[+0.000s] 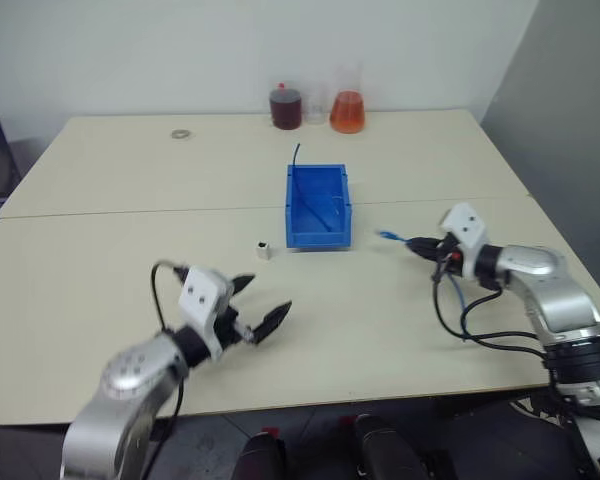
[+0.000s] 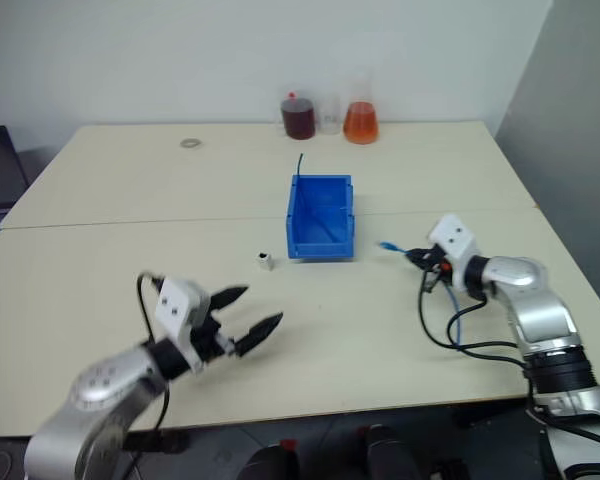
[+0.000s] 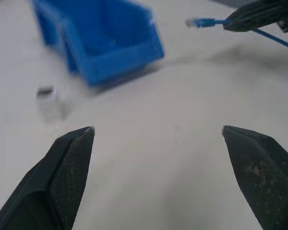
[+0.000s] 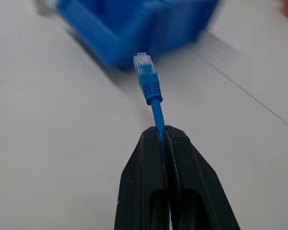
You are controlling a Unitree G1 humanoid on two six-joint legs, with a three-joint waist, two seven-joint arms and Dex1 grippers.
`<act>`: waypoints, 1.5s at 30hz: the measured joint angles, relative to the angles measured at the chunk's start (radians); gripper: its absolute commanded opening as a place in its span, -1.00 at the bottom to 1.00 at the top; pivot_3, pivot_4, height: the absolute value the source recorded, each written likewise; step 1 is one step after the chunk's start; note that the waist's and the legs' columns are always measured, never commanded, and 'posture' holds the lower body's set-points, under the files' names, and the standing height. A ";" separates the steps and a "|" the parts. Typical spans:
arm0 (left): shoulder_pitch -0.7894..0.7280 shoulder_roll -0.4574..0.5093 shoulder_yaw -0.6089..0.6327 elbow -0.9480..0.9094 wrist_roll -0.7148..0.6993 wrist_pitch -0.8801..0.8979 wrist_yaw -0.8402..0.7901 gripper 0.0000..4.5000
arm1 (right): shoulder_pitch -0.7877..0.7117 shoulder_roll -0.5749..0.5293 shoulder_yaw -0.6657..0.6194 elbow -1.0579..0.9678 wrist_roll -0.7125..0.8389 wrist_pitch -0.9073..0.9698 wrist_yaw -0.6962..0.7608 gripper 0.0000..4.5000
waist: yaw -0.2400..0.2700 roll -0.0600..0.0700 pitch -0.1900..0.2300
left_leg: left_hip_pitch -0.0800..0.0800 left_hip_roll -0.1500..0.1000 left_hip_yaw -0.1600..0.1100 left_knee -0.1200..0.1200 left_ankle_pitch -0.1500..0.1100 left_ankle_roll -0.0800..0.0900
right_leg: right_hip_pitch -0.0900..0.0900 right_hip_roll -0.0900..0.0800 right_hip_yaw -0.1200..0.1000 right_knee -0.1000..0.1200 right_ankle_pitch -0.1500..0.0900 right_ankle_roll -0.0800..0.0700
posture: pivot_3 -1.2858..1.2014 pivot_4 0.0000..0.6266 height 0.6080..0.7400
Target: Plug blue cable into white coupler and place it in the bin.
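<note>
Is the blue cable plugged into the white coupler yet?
No. The blue cable has its plug bare in the air, held by the shut right gripper; the white coupler sits alone on the table by the bin.

A laboratory or test room: a plain pale worktop (image 1: 130, 240) against a bare white wall (image 1: 180, 50), with a conical flask (image 1: 347, 112) of orange liquid and a jar (image 1: 286, 106) of dark red liquid at its far edge.
</note>
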State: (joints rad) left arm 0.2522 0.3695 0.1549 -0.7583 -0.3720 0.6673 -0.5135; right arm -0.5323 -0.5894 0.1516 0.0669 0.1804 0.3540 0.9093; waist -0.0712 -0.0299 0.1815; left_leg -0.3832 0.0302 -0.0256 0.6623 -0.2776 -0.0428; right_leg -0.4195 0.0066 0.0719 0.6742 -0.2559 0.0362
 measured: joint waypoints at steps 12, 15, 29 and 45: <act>0.557 -0.145 -0.089 -0.045 0.217 -0.370 0.170 1.00 | -0.106 0.265 0.343 0.178 -0.141 -0.145 0.097 -0.83 | 0.019 -0.002 0.000 | 0.001 -0.002 0.004 0.001 0.000 0.000 | 0.000 -0.003 -0.002 -0.001 -0.003 -0.005 | 0.03 -0.52 1.00; 0.557 -0.157 -0.111 -0.006 0.241 -0.440 0.180 1.00 | -0.126 0.271 0.345 0.248 -0.160 -0.185 0.119 -0.51 | 0.018 -0.002 0.000 | 0.001 -0.003 0.006 0.001 0.000 0.000 | 0.000 -0.003 -0.002 -0.001 -0.003 -0.005 | 0.03 -0.52 1.00; 0.404 0.045 -0.020 0.214 0.180 -0.546 0.014 1.00 | -0.077 0.277 0.225 0.177 -0.072 -0.039 0.141 0.99 | 0.021 -0.001 0.001 | 0.000 -0.001 0.001 0.000 0.000 0.000 | -0.002 0.001 -0.006 0.005 -0.006 -0.009 | 0.03 -0.52 1.00; -0.469 0.397 -0.209 0.809 0.095 -0.573 -0.651 1.00 | 0.101 -0.048 -0.006 -0.391 0.313 0.464 0.201 0.99 | 0.025 0.002 0.002 | -0.001 0.000 0.001 -0.001 0.000 0.000 | -0.002 0.003 -0.007 0.004 -0.003 -0.009 | 0.03 -0.52 1.00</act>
State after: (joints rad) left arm -0.2169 0.7670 -0.0540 0.0509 -0.2770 0.0942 -1.1650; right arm -0.4316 -0.6371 0.1452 -0.3244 0.4939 0.8177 1.1106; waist -0.0463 -0.0277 0.1838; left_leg -0.3840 0.0307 -0.0247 0.6615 -0.2776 -0.0425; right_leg -0.4212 0.0099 0.0645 0.6785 -0.2585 0.0270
